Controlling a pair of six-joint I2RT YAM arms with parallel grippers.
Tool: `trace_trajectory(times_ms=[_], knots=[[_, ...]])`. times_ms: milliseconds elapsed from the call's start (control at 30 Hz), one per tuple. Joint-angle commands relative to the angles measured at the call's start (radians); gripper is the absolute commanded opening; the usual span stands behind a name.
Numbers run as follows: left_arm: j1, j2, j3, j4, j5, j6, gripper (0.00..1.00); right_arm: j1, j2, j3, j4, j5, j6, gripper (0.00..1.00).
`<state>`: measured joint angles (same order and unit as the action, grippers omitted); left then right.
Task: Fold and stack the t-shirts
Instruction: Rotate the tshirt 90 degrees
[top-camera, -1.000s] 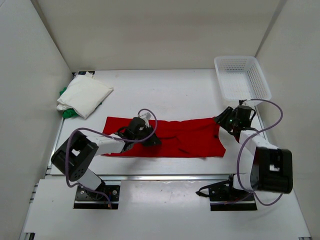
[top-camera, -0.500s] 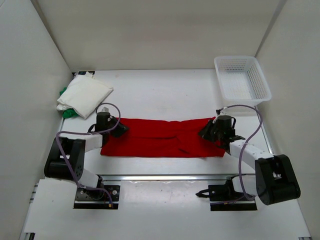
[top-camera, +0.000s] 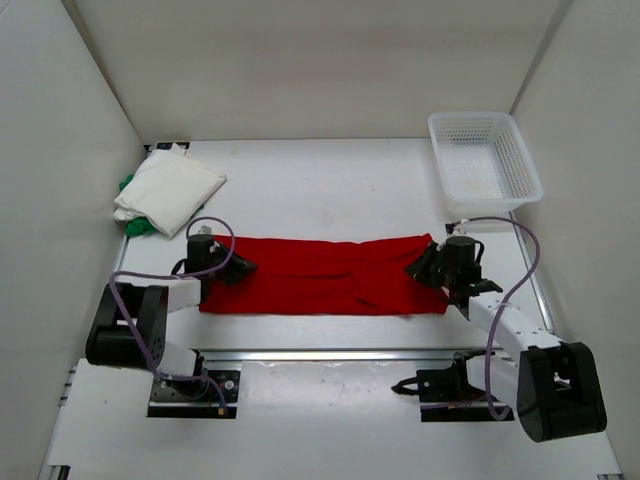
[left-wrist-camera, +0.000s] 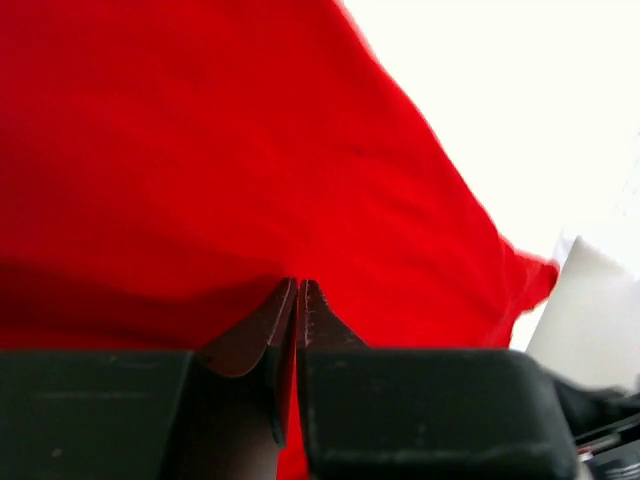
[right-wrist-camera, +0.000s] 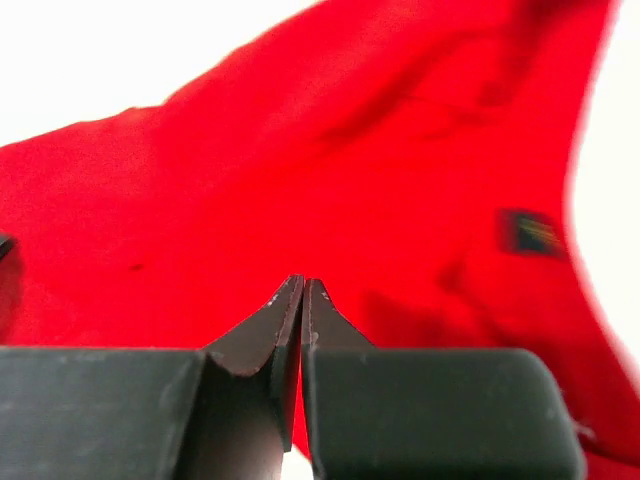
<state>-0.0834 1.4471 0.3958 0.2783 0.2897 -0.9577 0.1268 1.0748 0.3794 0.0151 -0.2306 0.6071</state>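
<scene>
Left gripper (left-wrist-camera: 298, 292) and right gripper (right-wrist-camera: 302, 288) each shut over red shirt (top-camera: 320, 275), spread between them. Keep left gripper low at the left end, and move the shirt's right end to the back with right gripper.

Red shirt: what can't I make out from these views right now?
Top view: the red shirt has both ends under the left gripper and right gripper; the cloth right under each is hidden.
Both wrist views: the cloth is blurred and runs off the frame.
Right wrist view: the dark label is too blurred to read.
Top view: the green shirt is mostly hidden under the white shirt.
</scene>
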Motion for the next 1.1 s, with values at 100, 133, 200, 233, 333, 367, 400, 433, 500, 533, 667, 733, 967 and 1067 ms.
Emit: trace_trajectory(times_ms=[100,133,200,233,333,367,400,433,500,533,667,733,967,1067], knots=[[-0.173,-0.171,0.132,-0.14,-0.118,0.1,0.2,0.105,0.124,0.062,0.072,0.036,0.028,0.0],[-0.2,-0.177,0.162,-0.158,-0.126,0.12,0.21,0.117,0.181,0.075,0.085,0.028,0.033,0.0],[-0.229,-0.157,0.227,-0.247,-0.127,0.14,0.23,0.125,0.267,0.107,0.118,-0.001,0.043,0.0],[-0.233,-0.159,0.247,-0.263,-0.121,0.149,0.23,0.134,0.327,0.136,0.118,-0.01,0.036,0.0],[-0.22,-0.168,0.268,-0.266,-0.041,0.162,0.23,0.139,0.445,0.216,0.112,-0.026,0.033,0.0],[-0.229,-0.171,0.287,-0.277,-0.02,0.186,0.22,0.129,0.494,0.237,0.115,-0.027,0.031,0.0],[-0.234,-0.171,0.308,-0.303,0.005,0.22,0.21,0.12,0.555,0.289,0.115,-0.051,0.026,0.0],[-0.246,-0.163,0.316,-0.33,0.02,0.224,0.21,0.117,0.586,0.352,0.108,-0.055,0.023,0.0],[-0.265,-0.159,0.35,-0.352,0.022,0.26,0.19,0.096,0.759,0.497,0.085,-0.097,0.013,0.0],[-0.265,-0.156,0.344,-0.347,0.028,0.263,0.19,0.088,0.813,0.63,0.066,-0.113,0.008,0.0],[-0.246,-0.154,0.347,-0.37,0.031,0.28,0.2,0.093,1.22,1.35,-0.145,-0.156,-0.044,0.0],[-0.222,-0.143,0.371,-0.425,0.034,0.298,0.2,0.1,1.355,1.652,-0.303,-0.17,-0.058,0.01],[-0.222,-0.18,0.379,-0.458,0.0,0.338,0.17,0.155,1.256,2.11,-0.694,-0.06,-0.298,0.01],[-0.216,-0.174,0.371,-0.462,0.048,0.336,0.1,0.215,0.997,1.852,-0.664,-0.032,-0.329,0.01]])
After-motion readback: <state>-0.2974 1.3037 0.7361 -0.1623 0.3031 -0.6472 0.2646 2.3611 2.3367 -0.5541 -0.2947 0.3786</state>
